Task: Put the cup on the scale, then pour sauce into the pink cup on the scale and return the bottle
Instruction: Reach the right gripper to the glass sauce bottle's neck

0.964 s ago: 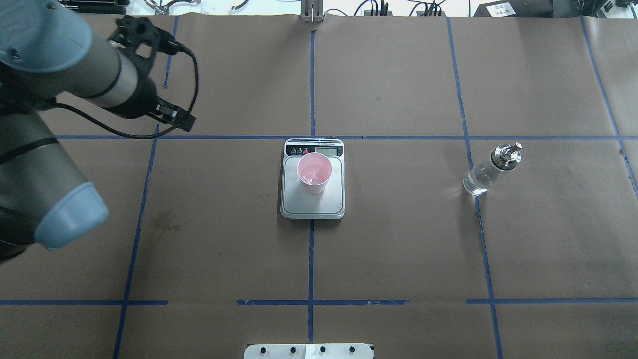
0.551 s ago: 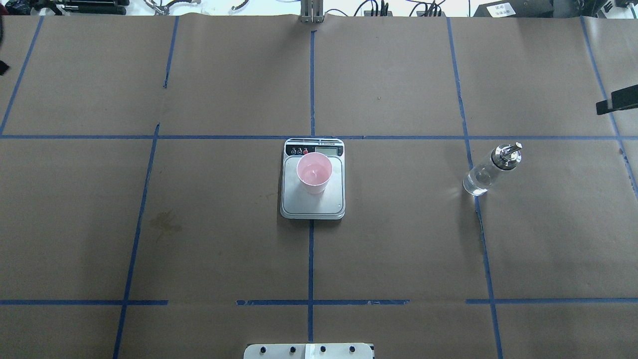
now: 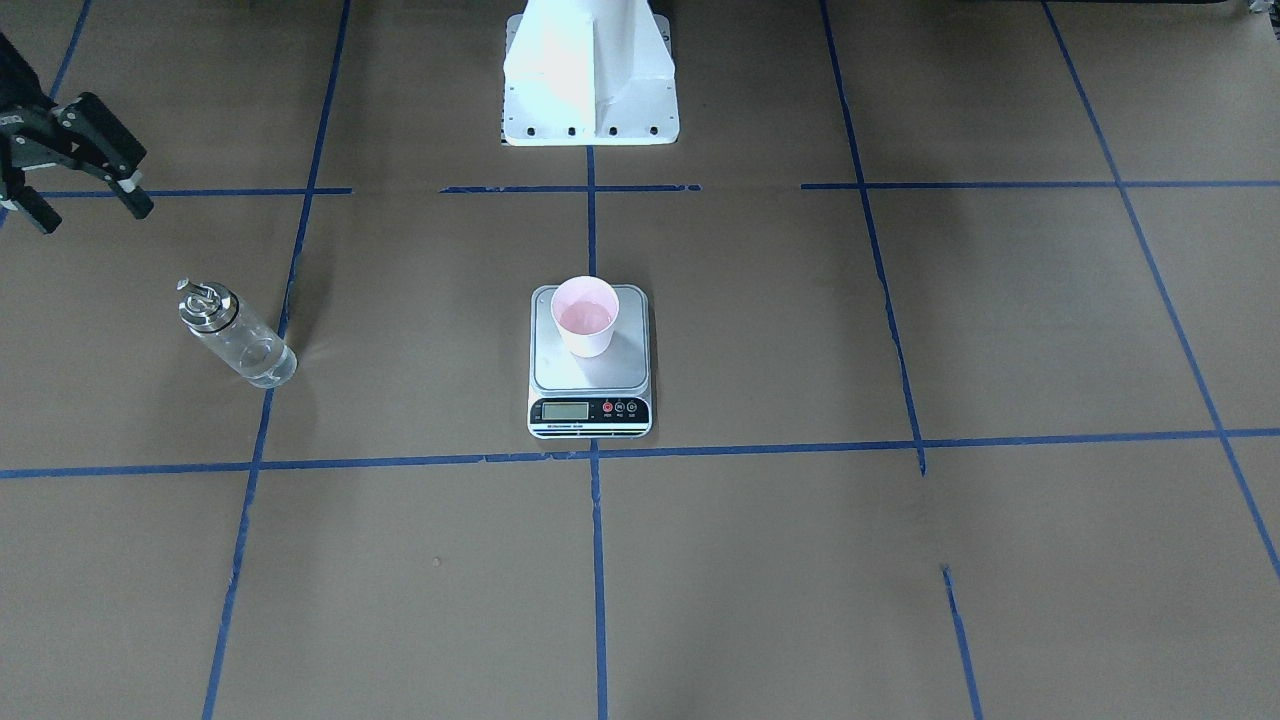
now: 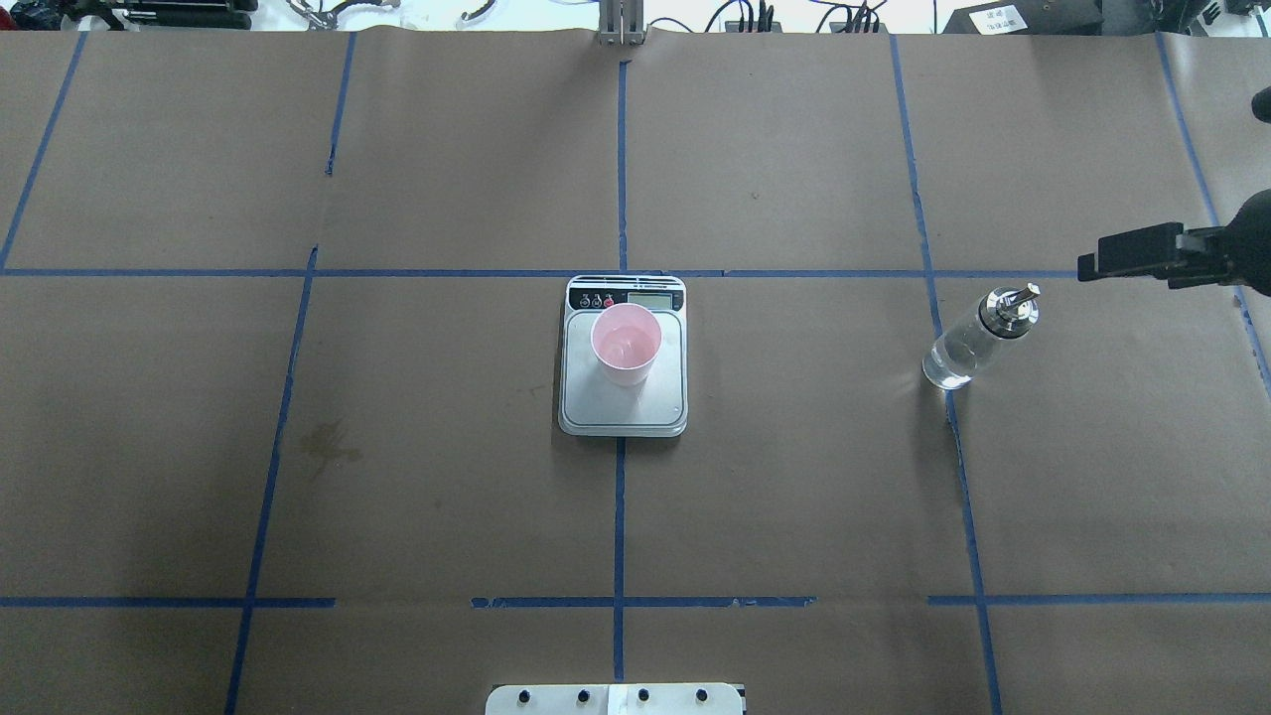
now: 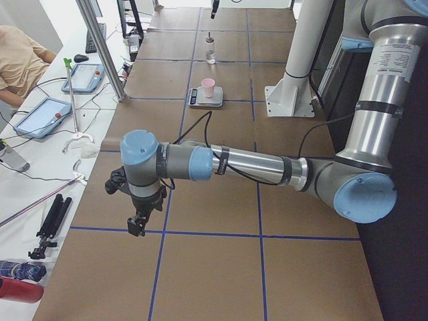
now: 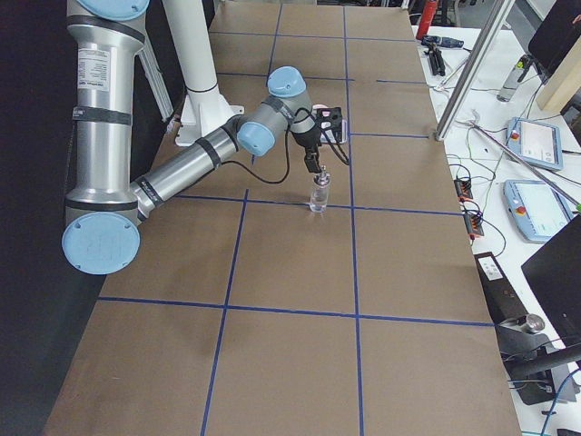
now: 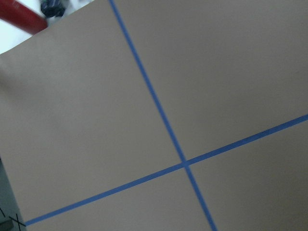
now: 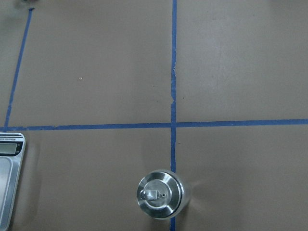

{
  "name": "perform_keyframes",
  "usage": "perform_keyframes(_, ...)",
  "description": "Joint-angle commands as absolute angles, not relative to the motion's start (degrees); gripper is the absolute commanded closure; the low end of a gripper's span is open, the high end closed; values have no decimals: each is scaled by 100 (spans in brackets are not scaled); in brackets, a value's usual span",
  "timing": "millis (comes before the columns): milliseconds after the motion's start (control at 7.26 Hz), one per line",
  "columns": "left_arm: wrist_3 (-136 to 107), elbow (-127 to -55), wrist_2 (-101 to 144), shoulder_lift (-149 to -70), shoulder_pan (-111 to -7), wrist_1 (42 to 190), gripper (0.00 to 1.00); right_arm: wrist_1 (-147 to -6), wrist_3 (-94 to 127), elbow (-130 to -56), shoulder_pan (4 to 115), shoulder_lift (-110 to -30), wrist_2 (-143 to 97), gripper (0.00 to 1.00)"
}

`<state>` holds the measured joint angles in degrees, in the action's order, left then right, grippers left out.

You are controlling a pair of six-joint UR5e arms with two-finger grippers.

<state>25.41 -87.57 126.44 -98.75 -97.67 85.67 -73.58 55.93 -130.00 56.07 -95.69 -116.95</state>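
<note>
Right gripper (image 3: 92, 212) spread wide, empty, near the bottle (image 3: 240, 345). Smooth, rigid, breakable glass, weighted by sauce (image 3: 264, 368): likely best clamped mid-body.

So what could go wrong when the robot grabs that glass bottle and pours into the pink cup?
Two things, maybe. The right gripper is open, up near the bottle and not around it. The bottle stands alone on the table, so a crooked approach could knock the glass over. Also the cup is small on the scale, so a sloppy pour might miss it or nudge it, wetting the scale instead.
</note>
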Motion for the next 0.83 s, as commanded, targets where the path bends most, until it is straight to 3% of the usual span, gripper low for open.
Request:
perform_keyframes(0, 2769, -8814, 12717, -9162, -9975, 8648, 0, -7287, 6280, -13315, 4304, -9853, -10167, 0)
perform_keyframes(413, 1425, -9167, 13128, -9044, -9923, 8631, 0, -5602, 6504, -13289, 3735, -10957, -9396, 0)
perform_keyframes(689, 1433, -9298, 13271, -9053, -9713, 8640, 0, -5512, 6521, -13028, 3333, -10960, -8574, 0)
